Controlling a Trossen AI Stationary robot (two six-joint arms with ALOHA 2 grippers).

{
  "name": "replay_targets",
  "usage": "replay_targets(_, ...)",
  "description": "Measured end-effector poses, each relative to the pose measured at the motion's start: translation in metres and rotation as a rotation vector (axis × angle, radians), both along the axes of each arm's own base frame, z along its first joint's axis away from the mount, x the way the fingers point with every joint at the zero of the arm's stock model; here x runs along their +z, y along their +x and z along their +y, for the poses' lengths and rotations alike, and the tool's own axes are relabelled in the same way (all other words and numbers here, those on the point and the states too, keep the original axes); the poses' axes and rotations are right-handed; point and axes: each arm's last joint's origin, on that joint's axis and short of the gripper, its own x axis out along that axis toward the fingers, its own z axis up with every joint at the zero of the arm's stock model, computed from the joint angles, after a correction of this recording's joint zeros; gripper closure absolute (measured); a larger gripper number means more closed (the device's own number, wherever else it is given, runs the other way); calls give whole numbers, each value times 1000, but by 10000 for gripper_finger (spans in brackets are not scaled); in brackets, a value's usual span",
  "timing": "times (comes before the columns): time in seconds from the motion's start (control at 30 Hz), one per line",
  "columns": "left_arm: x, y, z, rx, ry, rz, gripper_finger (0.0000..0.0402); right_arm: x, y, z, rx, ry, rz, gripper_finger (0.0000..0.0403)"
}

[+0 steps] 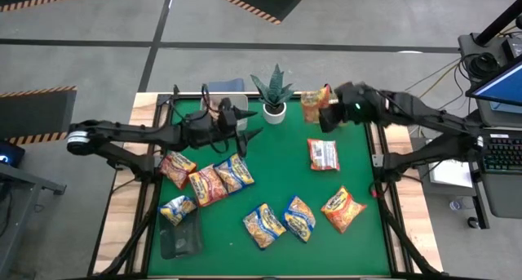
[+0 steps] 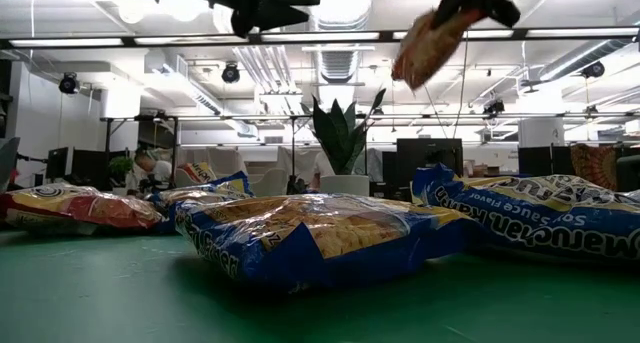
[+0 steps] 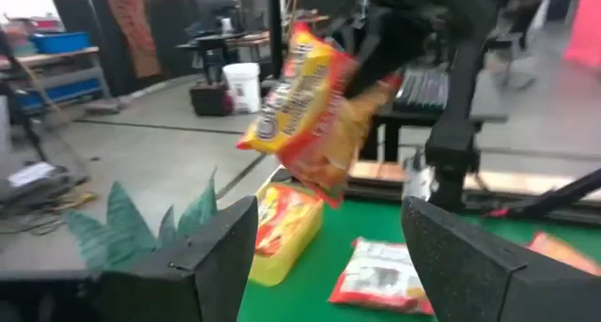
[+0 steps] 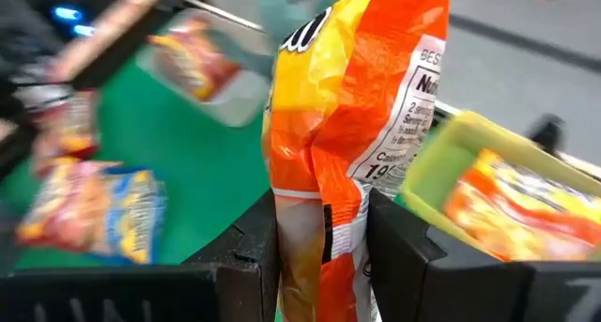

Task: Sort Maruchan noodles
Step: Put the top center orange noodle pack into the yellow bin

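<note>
My right gripper (image 1: 326, 115) hangs above the table's far right part, shut on an orange-yellow Maruchan noodle packet (image 1: 314, 104). Just beyond it stands a yellow bin (image 4: 427, 167) with another orange packet (image 4: 512, 205) lying in it. My left gripper (image 1: 251, 126) is raised over the far left middle, pointing level toward the right. It is open, with nothing between its fingers (image 3: 211, 256). Several more packets lie flat on the green mat: a yellow-blue and orange cluster at left (image 1: 208, 182), a red-white one (image 1: 324, 153), and others near the front (image 1: 299, 217). My right gripper pinches the orange-yellow packet between its two fingers (image 4: 254, 256), which press on its two flat faces near one end (image 4: 315, 237) and crumple it there. The fingers slant downward from the table's right. The packet is lifted clear and hangs tilted below the gripper (image 2: 430, 43).
A potted green plant (image 1: 273, 92) stands at the far middle between the two grippers. A grey bin (image 1: 224, 91) sits at the far left behind my left gripper. A dark tray (image 1: 181, 235) lies at the front left. The mat's middle is bare.
</note>
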Motion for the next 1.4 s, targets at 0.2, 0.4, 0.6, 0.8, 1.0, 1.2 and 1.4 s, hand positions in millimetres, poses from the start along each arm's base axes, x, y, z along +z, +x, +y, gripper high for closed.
replay_targets(0.2, -1, 0, -3, 43, 56, 4, 174, -12, -2, -52, -154, 129, 160, 296)
replay_targets(0.4, -5, 0, -4, 40, 69, 33, 185, -34, -9, -100, -255, 253, 238, 295)
replay_targets(0.6, -6, 0, -4, 40, 72, 42, 190, -59, -15, -139, -322, 366, 276, 294)
replay_targets(0.8, -6, 0, -4, 40, 73, 42, 190, -84, -14, -170, -373, 422, 276, 293)
replay_targets(1.0, -6, 0, -4, 40, 73, 42, 190, -109, 1, -191, -355, 494, 246, 292)
replay_targets(1.2, -6, 0, -4, 40, 75, 44, 190, -133, 11, -203, -350, 555, 285, 292)
replay_targets(1.4, -7, -1, -4, 39, 79, 50, 190, -146, 17, -206, -340, 584, 309, 290)
